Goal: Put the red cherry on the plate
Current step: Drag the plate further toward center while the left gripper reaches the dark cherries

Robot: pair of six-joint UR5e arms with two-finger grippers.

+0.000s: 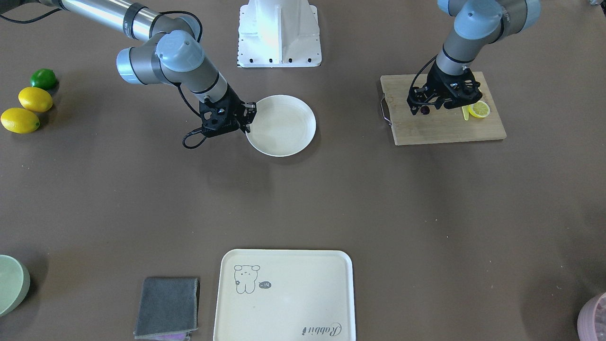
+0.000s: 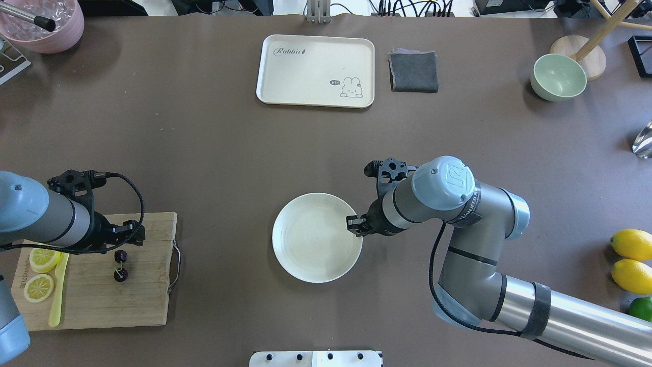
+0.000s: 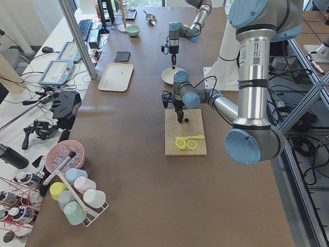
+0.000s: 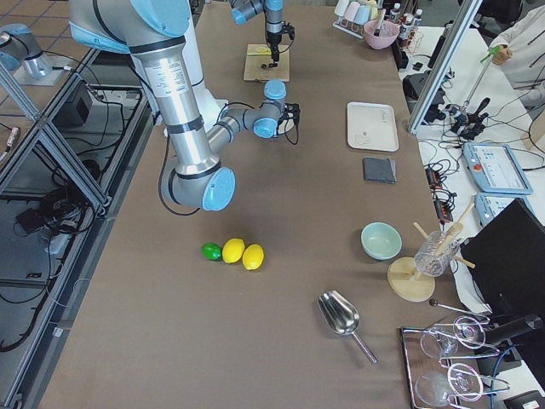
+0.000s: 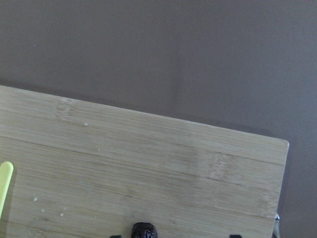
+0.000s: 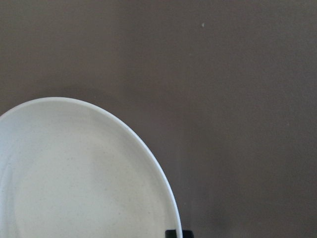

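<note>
The red cherry [image 2: 120, 265], a dark pair on one stem, lies on the wooden cutting board [image 2: 102, 300] at the table's left. My left gripper [image 2: 121, 247] hangs low over the pair's far cherry. It is open: in the left wrist view the cherry [image 5: 143, 230] sits at the bottom edge between the two spread fingertips. The round cream plate [image 2: 313, 239] rests at mid-table with nothing on it. My right gripper [image 2: 355, 224] is at the plate's right rim, and the right wrist view shows its fingertips [image 6: 173, 233] shut together on that rim [image 6: 148, 148].
Two lemon slices [image 2: 42, 272] and a yellow knife [image 2: 57, 290] share the board. A rabbit tray [image 2: 305, 71], a grey cloth [image 2: 413, 71] and a green bowl [image 2: 558, 77] lie along the far side. Lemons [image 2: 631, 244] and a lime sit far right, a pink bowl [image 2: 43, 25] far left.
</note>
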